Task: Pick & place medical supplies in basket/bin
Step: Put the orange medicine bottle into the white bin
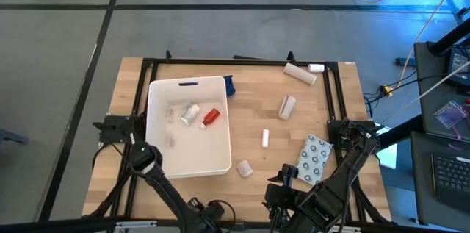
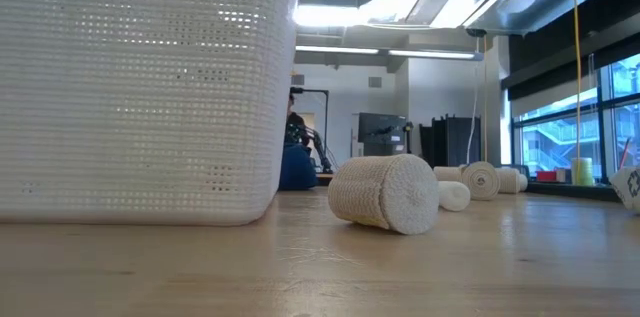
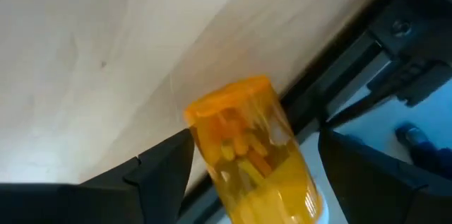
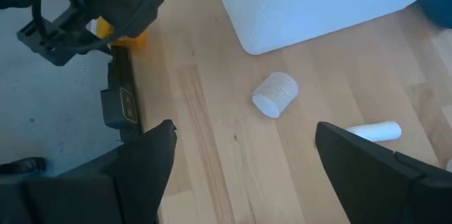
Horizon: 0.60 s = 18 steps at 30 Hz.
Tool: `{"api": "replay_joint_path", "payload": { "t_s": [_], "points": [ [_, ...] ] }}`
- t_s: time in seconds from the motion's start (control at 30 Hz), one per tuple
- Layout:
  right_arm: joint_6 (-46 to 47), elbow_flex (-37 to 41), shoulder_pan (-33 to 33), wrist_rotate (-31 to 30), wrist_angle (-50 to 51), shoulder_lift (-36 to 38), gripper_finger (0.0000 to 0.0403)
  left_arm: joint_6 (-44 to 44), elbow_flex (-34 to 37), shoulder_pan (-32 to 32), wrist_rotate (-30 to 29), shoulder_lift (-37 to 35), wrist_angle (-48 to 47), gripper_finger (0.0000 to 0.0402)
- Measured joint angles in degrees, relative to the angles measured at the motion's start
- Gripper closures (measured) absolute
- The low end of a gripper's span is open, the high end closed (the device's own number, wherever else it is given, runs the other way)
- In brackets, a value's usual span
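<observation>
The orange pill bottle [image 3: 251, 153] sits between my left gripper's [image 3: 254, 143] fingers at the table's near edge; the right wrist view shows the bottle [image 4: 121, 34] under that gripper [image 4: 106, 8]. My right gripper [image 4: 244, 160] is open above the table near a beige roll [image 4: 275, 95] and a white tube [image 4: 374, 131], touching nothing. The white bin [image 1: 187, 126] holds a red bottle [image 1: 211, 117] and white bottles [image 1: 189, 113]. A blue cloth [image 1: 230, 86] lies by its far right corner. The dotted packet [image 1: 314, 156] lies flat near the right gripper [image 1: 283, 181]. My left gripper is part open around the orange pill bottle's clear orange body [image 3: 212, 146], not yet pinching it, the two fingers one on each side. The bottle lies along the fingers, its white cap end [image 3: 319, 203] toward the wrist and its base pointing away.
More beige rolls [image 1: 299, 73] [image 1: 286, 106] and a small white bottle [image 1: 316, 67] lie toward the far right. A black frame rail [image 4: 119, 97] runs along the near edge. In the low view the bin wall [image 2: 140, 87] stands left of the nearest roll [image 2: 385, 193].
</observation>
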<state>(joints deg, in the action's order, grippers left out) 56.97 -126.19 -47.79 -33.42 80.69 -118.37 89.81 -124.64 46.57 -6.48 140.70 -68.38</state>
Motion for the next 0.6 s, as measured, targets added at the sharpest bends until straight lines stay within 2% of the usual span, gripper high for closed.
{"api": "replay_joint_path", "payload": {
  "t_s": [0.23,0.6],
  "points": [
    [0.0,0.0,0.0,0.0,-0.2,0.0,0.0065,-2.8,0.0,-0.1,3.7,-0.2,1.2,0.0106],
    [0.0,0.0,0.1,0.0,-0.2,0.0,0.0065,-3.6,0.0,-0.2,5.2,-0.3,0.8,0.0105]
  ]
}}
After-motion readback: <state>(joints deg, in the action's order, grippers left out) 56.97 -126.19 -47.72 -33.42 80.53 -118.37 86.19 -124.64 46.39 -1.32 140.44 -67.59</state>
